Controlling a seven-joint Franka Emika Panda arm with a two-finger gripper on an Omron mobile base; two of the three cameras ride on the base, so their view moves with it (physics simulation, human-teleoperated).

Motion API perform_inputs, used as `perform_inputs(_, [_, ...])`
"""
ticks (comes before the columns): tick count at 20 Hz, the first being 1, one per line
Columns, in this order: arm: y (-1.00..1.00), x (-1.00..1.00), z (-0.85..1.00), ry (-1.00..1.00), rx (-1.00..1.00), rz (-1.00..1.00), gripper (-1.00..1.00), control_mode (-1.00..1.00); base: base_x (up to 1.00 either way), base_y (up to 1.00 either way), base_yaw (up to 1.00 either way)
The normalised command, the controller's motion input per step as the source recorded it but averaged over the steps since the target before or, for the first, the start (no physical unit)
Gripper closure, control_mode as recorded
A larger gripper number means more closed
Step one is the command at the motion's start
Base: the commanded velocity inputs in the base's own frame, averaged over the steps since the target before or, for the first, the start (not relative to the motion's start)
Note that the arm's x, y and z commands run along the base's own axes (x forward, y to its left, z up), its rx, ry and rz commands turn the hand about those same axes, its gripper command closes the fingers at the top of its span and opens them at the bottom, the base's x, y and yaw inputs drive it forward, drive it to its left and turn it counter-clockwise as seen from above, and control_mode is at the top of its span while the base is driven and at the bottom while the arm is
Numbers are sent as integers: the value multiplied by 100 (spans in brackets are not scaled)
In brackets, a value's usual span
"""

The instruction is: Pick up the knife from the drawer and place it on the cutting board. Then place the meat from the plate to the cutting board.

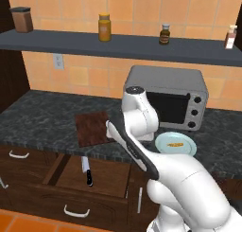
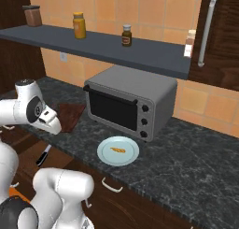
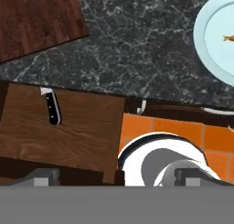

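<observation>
The drawer (image 1: 101,176) stands pulled out below the counter (image 1: 42,120), dark brown wood outside with a lighter brown floor and a curved white handle (image 1: 76,212) on its front. Inside lies the knife (image 1: 87,171), black handle toward the drawer front and pale blade pointing back under the counter edge; from the hand camera part of the blade is hidden by that edge. The round, flat, pale bluish plate (image 1: 186,149) sits on the speckled dark stone counter in front of the toaster oven (image 1: 166,96), and on it rests the meat (image 1: 177,144), a small orange-tan strip near the plate's middle. The cutting board (image 1: 93,128), a flat rectangle of reddish-brown wood grain, lies bare on the counter above the drawer, well apart from the plate.

The gripper (image 3: 116,176) hangs above the open drawer and the orange floor tiles (image 3: 183,136), its two dark finger tips spread wide with nothing between them; the tips themselves are only just visible, so their exact height over the drawer is hard to judge.

The right base camera shows a tall cabinet door with a long white bar handle (image 2: 207,29). A grey shelf (image 1: 118,44) carries several jars and bottles.
</observation>
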Motion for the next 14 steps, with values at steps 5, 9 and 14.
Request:
perform_inputs(5, [84,24,-89,23,0,-22,-100,-100,0,0,0])
perform_inputs(9, [48,1,-91,16,0,-12,-100,-100,0,0,0])
perform_inputs(14, [51,0,-74,8,0,-9,-100,-100,0,0,0])
